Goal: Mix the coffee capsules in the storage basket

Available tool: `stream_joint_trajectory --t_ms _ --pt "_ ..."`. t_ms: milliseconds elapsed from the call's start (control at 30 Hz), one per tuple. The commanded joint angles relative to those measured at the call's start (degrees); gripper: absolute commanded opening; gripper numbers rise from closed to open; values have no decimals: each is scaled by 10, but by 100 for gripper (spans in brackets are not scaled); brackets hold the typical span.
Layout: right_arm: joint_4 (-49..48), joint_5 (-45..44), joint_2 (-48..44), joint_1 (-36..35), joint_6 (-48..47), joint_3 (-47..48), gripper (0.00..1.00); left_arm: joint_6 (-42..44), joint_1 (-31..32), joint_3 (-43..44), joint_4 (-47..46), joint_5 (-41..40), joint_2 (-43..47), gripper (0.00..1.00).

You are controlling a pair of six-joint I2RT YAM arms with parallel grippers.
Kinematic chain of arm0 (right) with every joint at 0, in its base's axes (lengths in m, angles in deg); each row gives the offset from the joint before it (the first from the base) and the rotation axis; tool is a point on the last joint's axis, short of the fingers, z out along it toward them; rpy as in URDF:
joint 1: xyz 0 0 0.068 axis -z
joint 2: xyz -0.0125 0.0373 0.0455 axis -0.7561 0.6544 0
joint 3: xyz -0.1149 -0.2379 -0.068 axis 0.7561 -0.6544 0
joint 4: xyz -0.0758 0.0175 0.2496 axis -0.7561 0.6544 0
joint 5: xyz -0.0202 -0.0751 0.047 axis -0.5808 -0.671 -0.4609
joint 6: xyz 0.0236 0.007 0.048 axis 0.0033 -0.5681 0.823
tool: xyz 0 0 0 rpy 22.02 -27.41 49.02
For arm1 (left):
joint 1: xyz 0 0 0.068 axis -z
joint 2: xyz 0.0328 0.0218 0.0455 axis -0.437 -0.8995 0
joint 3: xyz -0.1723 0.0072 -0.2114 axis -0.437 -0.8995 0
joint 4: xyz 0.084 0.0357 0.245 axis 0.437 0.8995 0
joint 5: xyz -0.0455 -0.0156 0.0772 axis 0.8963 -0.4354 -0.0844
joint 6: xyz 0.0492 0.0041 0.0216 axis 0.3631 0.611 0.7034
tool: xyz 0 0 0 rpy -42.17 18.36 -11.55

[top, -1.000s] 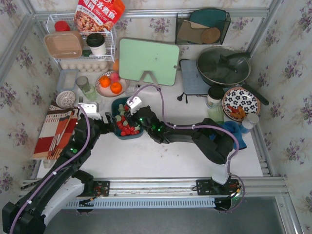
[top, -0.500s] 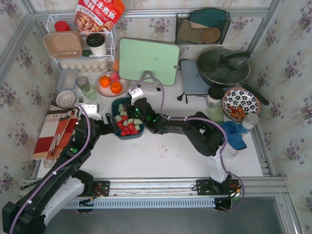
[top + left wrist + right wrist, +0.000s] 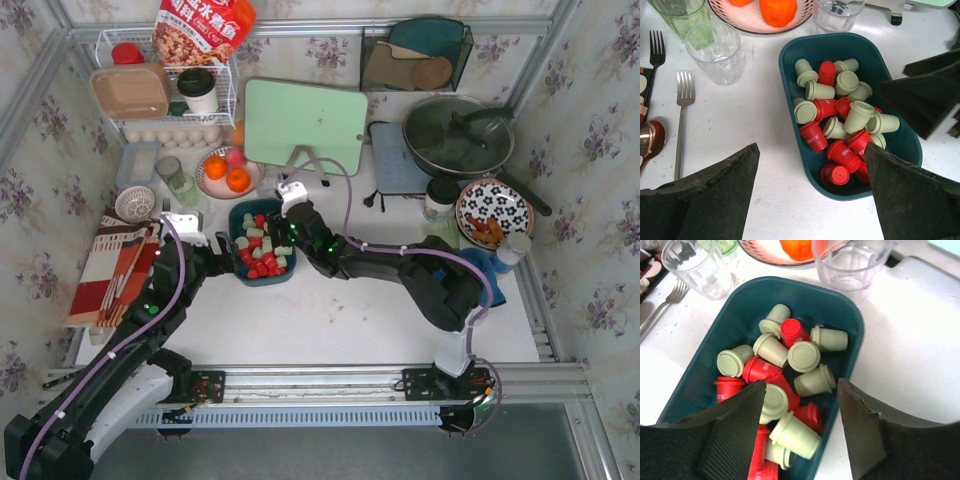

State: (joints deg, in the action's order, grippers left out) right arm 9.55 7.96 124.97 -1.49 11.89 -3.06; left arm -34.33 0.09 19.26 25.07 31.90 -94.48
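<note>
The dark teal storage basket (image 3: 262, 281) sits on the white table, holding red and mint green coffee capsules (image 3: 262, 250) lying jumbled. In the left wrist view the capsules (image 3: 840, 125) fill the basket (image 3: 790, 85), greens mostly at the far end and reds mostly near. My left gripper (image 3: 810, 147) is open and empty, its jaws straddling the basket's near left corner; from above it (image 3: 220, 260) is at the basket's left side. My right gripper (image 3: 801, 382) is open and empty, above the capsules (image 3: 785, 375) by the basket's (image 3: 825, 295) right wall, and also shows from above (image 3: 298, 235).
A fruit plate with oranges (image 3: 228, 172) and clear glasses (image 3: 715, 50) stand just beyond the basket. Forks (image 3: 685, 90) lie to its left. A green cutting board (image 3: 305, 125), a lidded pan (image 3: 458, 135) and a patterned bowl (image 3: 495, 210) stand behind and to the right.
My right gripper has moved from over the middle of the basket toward its right edge, and some capsules have shifted. The left arm has not moved.
</note>
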Motion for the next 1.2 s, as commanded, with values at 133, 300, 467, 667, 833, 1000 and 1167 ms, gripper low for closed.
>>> stream_joint_trajectory --t_ms 133,300,467,667,833,1000,1167 --pt "-40 -152 -129 1 -52 -80 78 -2 0 5 -7 -5 -1 88" --pt "-112 -263 -214 1 -92 -162 85 -3 0 5 -8 -8 -7 88" --pt "-198 -343 -263 3 -159 -239 99 -11 0 4 -12 -21 -16 88" --pt "-412 -405 -256 15 -335 -340 100 -15 0 4 -11 -29 -24 89" --pt "-805 -449 -193 68 -491 -466 100 -14 0 4 -12 -32 -36 90" --pt "-780 -431 -191 111 -421 -509 100 -15 0 7 -15 -30 -57 90" --pt "-608 -265 -208 134 -382 -508 100 -16 0 11 -16 -27 -75 90"
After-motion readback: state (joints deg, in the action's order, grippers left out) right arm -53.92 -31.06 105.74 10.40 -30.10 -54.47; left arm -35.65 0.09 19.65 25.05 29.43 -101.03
